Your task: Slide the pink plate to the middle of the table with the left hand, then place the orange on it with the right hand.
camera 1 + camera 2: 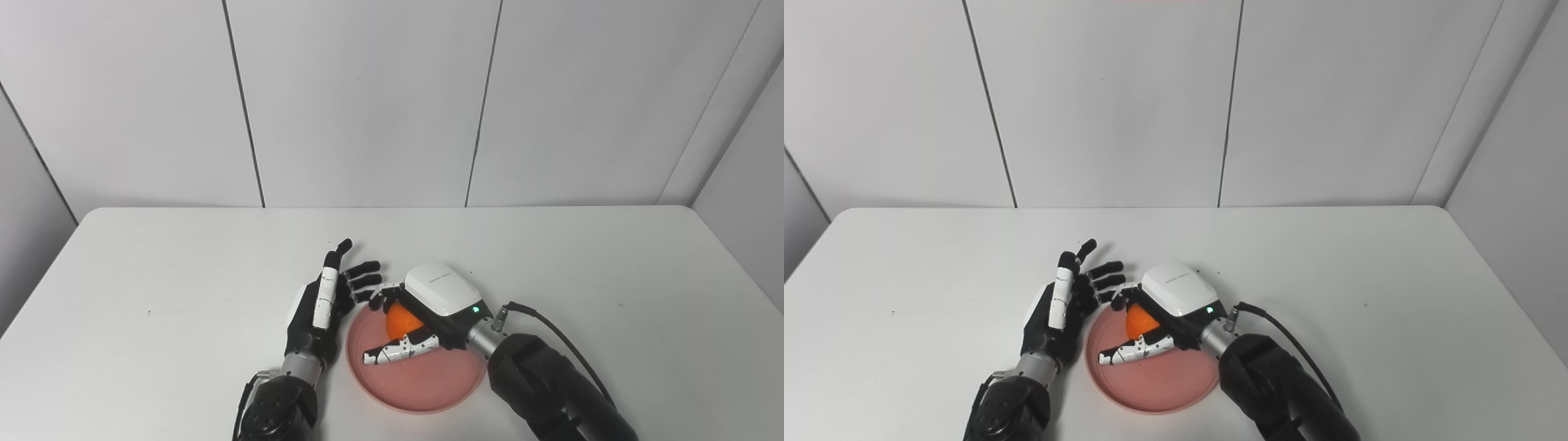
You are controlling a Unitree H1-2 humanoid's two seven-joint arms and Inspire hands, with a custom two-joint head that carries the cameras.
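— Reading anything on the white cover of the right hand [422,306]?

— There is a small grey line of print on it, too tiny to make out. A green light glows at its lower right corner, near the wrist.

— What does the pink plate [422,386] hold?

— The orange [401,323], in the plate's upper part, just below centre frame. The right hand is wrapped over it: dark fingers [1124,298] curl round its upper left side, and the thumb lies stretched out below it over the plate. Whether the orange touches the plate or hangs just above it, I cannot tell.

— And the left hand [321,303]?

— Spread and holding nothing, fingers fanned toward the upper right, just beside the plate's left rim. Contact with the rim is unclear.

— Where does the plate sit?

— On the white table [612,275], low in the frame, near the middle from left to right.
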